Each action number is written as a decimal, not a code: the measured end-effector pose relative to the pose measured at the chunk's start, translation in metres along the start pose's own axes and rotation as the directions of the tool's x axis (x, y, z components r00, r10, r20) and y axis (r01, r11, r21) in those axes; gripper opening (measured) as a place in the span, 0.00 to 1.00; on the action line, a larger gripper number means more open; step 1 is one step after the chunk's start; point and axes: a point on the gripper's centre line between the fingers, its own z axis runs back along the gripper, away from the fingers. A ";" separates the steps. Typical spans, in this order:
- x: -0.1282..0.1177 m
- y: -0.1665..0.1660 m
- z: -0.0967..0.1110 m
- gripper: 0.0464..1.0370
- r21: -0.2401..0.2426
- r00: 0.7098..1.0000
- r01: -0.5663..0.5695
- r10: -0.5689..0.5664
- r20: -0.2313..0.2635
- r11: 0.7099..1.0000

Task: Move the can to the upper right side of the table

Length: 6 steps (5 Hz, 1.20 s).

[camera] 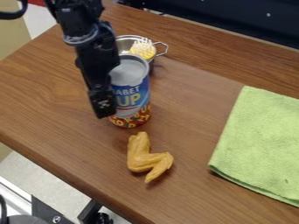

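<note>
Black gripper (104, 104) beside an upright alphabet soup can (130, 92), left of centre on a wooden table (187, 105); whether it grips cannot be told. Grasping seems in hand; next, secure hold, then carrying upper-right.

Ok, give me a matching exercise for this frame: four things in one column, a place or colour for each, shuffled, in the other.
1. can
2. wing
3. towel
4. pot

A. green, at the right
B. partly hidden behind the can
C. blue on its label
D. golden brown, left of the towel

Pairs: 1-C, 2-D, 3-A, 4-B
</note>
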 end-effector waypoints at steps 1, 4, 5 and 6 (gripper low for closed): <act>0.014 -0.001 0.006 0.96 -0.008 0.999 -0.041 0.042 0.034 0.999; 0.047 -0.014 0.002 0.96 0.016 0.987 -0.148 0.147 0.066 0.989; 0.058 -0.018 0.001 0.96 0.025 0.982 -0.176 0.173 0.077 0.984; 0.074 -0.016 -0.006 0.96 0.026 0.967 -0.245 0.243 0.082 0.969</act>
